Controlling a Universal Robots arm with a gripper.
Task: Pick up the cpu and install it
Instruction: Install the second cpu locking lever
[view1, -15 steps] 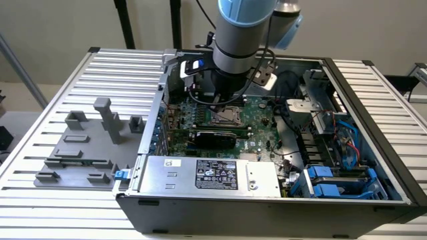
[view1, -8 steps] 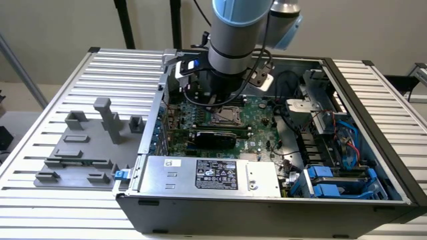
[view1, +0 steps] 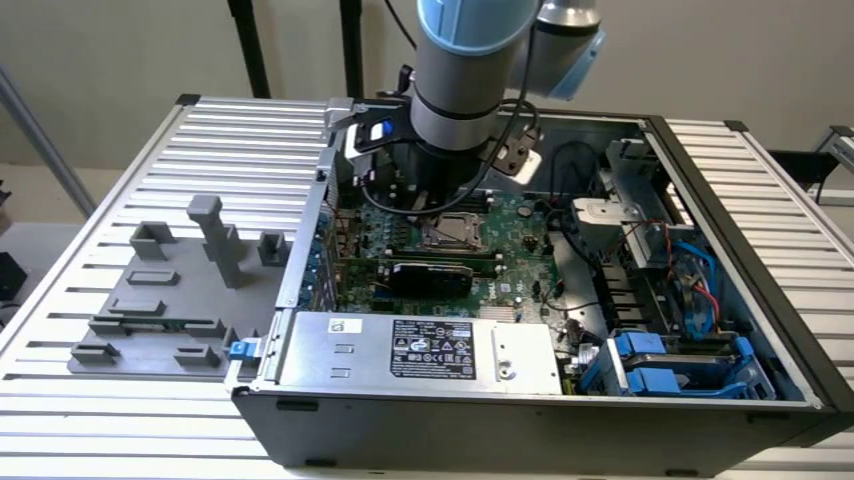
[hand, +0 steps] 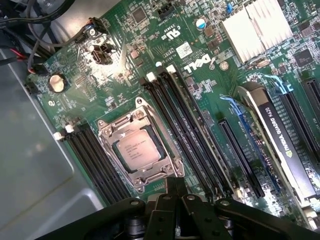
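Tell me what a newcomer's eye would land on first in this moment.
The open black computer case on the slatted metal table, with the blue-and-grey robot arm reaching into it. In the wrist view, the silvery square cpu sits inside the metal-framed socket on the green motherboard, with the shut black gripper beside it, holding nothing.

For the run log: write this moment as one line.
gripper: shut, empty | position: above motherboard | cpu: seated in socket, frame closed

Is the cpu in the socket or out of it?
In. The cpu lies flat inside the socket's metal frame on the motherboard, nothing gripping it.
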